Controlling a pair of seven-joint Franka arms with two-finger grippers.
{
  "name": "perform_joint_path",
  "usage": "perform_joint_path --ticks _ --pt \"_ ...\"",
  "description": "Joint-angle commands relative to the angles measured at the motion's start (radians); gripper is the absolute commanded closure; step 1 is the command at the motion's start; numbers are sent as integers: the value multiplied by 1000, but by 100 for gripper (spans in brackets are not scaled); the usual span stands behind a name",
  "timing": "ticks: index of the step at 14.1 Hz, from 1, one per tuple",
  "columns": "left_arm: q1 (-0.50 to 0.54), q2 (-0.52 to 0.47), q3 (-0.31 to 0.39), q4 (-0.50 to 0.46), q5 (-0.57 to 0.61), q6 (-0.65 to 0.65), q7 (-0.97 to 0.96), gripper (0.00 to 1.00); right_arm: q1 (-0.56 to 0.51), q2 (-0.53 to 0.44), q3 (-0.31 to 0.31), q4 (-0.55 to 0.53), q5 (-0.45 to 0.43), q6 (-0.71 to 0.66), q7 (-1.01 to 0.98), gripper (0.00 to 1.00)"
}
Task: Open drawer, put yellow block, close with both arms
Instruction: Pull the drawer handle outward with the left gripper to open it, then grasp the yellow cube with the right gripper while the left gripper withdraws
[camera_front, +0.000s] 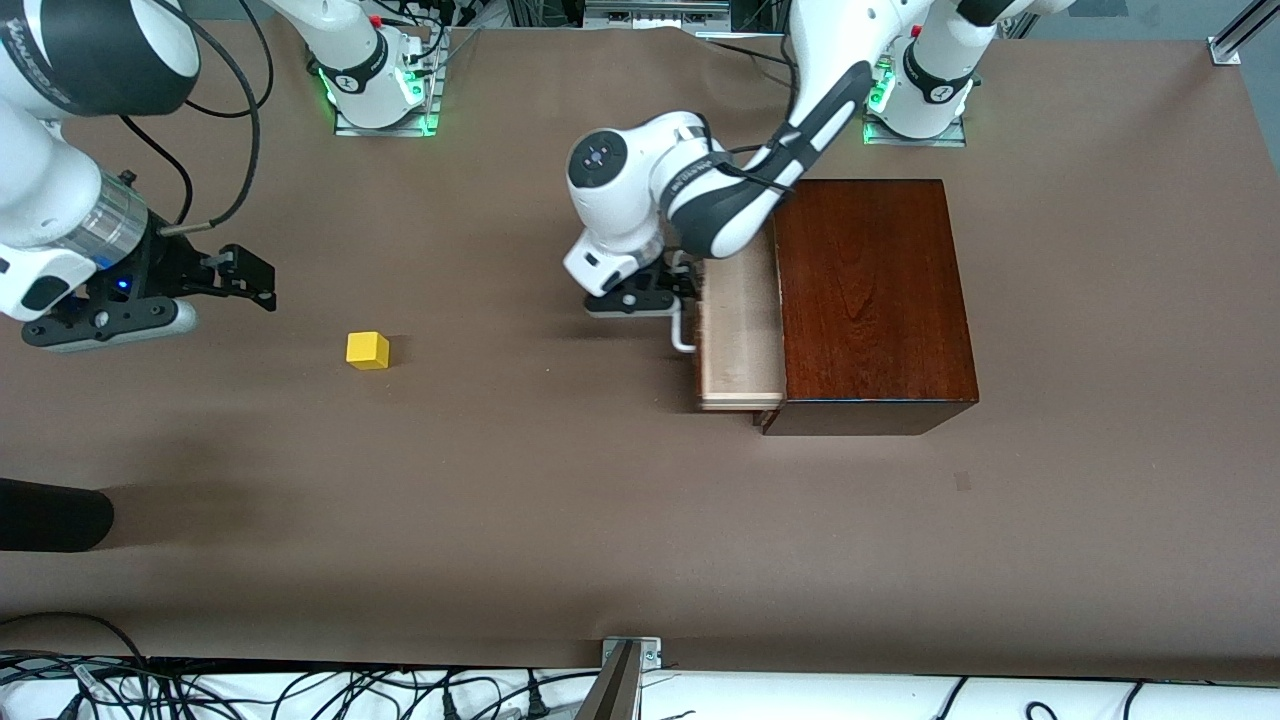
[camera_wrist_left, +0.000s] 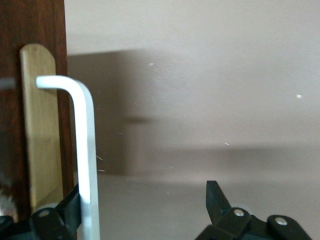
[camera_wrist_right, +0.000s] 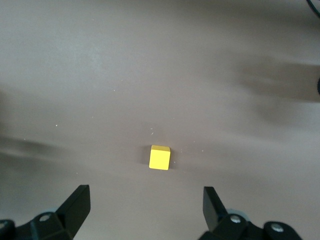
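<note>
The dark reddish-brown wooden box (camera_front: 875, 295) stands toward the left arm's end of the table. Its drawer (camera_front: 740, 325) is pulled partly out and shows its pale wood inside. My left gripper (camera_front: 686, 286) is at the white handle (camera_front: 683, 338). In the left wrist view my left gripper (camera_wrist_left: 144, 194) is open, with the handle (camera_wrist_left: 84, 150) inside the jaws against one finger (camera_wrist_left: 70, 210). The yellow block (camera_front: 367, 350) lies on the table toward the right arm's end. My right gripper (camera_front: 260, 282) hovers over the table beside it, open and empty (camera_wrist_right: 146, 194), with the block (camera_wrist_right: 160, 157) still far below the fingertips.
The brown table mat (camera_front: 560, 500) is bare between the block and the drawer. A black rounded object (camera_front: 50, 515) lies at the table edge at the right arm's end. Cables (camera_front: 300, 690) run along the edge nearest the front camera.
</note>
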Motion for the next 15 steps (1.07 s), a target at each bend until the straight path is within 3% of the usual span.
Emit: perform_joint_path --ticks 1,5,9,12,15 --pt "-29 54 -23 90 -40 30 -15 0 -6 34 5 22 21 -19 -29 0" --pt "-20 -15 -26 92 -32 -107 21 0 -3 38 8 -56 21 -24 -14 0" --pt "23 -161 -28 90 -150 -226 173 0 -1 44 10 -248 20 175 10 0" --pt "137 -267 -29 90 -210 -331 305 0 -1 71 10 -372 23 340 11 0" --pt "292 -373 -28 90 -248 -410 430 0 -1 120 10 -409 26 414 14 0"
